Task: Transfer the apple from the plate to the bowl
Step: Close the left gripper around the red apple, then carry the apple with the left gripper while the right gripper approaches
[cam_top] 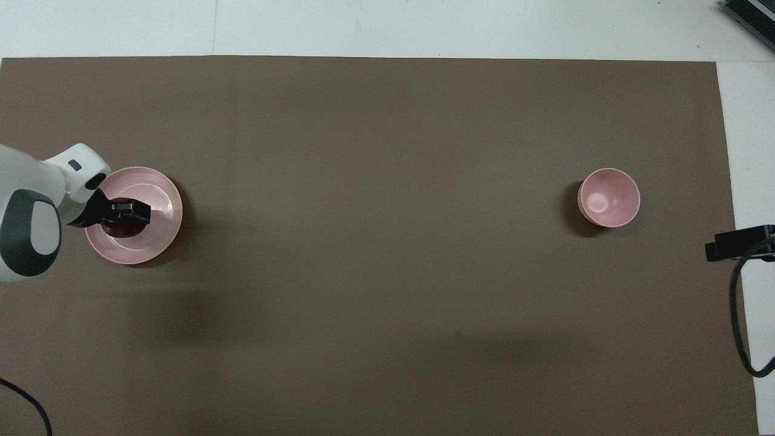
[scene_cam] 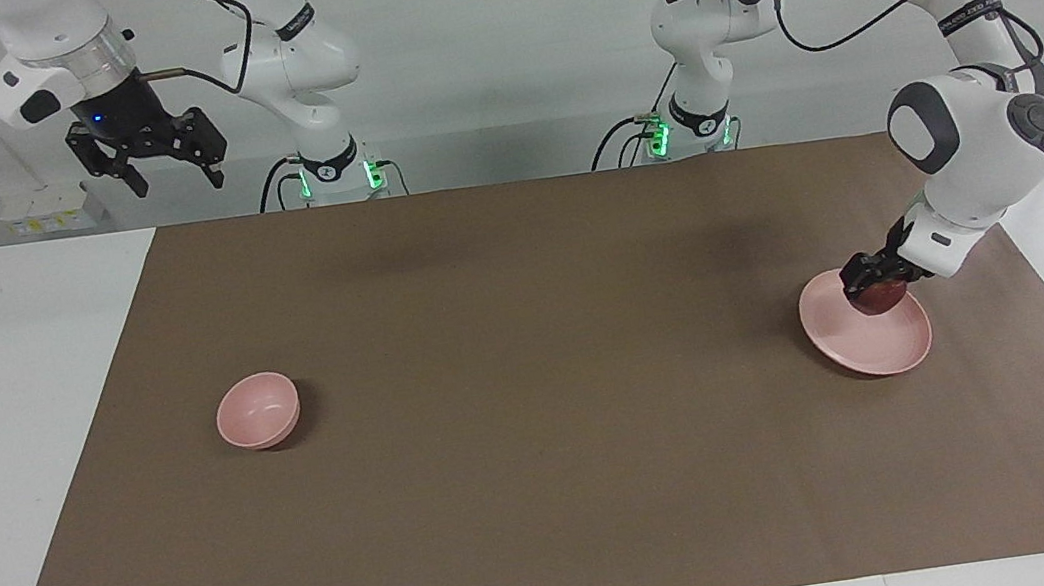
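Above plate [scene_cam: 877,349], pincer-gripped apple [scene_cam: 879,298]; bowl [scene_cam: 257,410] bare.

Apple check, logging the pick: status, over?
Left hand shut on apple, over plate. Right hand open, waiting, raised. Bowl empty, path unobstructed.

bright even light, soft shadows, sharp focus

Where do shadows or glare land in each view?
Facing view: bowl casts a dark shadow toward the left arm's end; broad soft arm shadows cross the brown mat. Overhead view: a glare spot sits inside the bowl; a faint sheen marks the plate.
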You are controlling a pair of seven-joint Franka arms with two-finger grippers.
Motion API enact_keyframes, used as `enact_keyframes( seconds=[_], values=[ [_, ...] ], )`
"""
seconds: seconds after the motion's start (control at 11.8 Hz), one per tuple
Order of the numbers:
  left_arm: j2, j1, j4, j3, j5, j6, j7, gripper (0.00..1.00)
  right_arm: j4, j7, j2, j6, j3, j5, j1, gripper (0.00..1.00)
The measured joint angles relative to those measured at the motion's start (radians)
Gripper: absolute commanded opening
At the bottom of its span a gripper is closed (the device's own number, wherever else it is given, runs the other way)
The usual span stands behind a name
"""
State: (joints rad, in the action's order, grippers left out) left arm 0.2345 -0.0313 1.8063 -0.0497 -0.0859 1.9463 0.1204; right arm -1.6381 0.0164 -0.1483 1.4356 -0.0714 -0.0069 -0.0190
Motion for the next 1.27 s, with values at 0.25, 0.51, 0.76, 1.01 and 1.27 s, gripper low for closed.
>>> enact_keyframes(
  seconds=[0.25,0.51,0.76,1.01,1.27],
  values=[
    [0.006,0.005,-0.103,0.007,0.0,-0.089,-0.004,0.0,0.013,0.004,0.0,0.008,0.001,0.0,-0.001,1.0],
    [0.005,0.051,-0.22,0.008,0.058,-0.181,-0.004,0.0,0.02,0.118,-0.001,0.036,0.002,0.002,-0.001,1.0],
    [0.004,0.093,-0.284,0.008,0.084,-0.231,-0.013,0.0,-0.01,0.181,0.001,0.084,-0.002,0.094,0.003,1.0],
    [0.003,0.093,-0.301,0.007,0.085,-0.237,-0.013,0.0,-0.122,0.149,0.008,0.225,0.001,0.215,-0.004,1.0],
    [0.002,0.102,-0.32,0.015,0.085,-0.272,-0.013,0.0,-0.214,0.089,0.018,0.342,0.006,0.362,-0.038,1.0]
  ],
)
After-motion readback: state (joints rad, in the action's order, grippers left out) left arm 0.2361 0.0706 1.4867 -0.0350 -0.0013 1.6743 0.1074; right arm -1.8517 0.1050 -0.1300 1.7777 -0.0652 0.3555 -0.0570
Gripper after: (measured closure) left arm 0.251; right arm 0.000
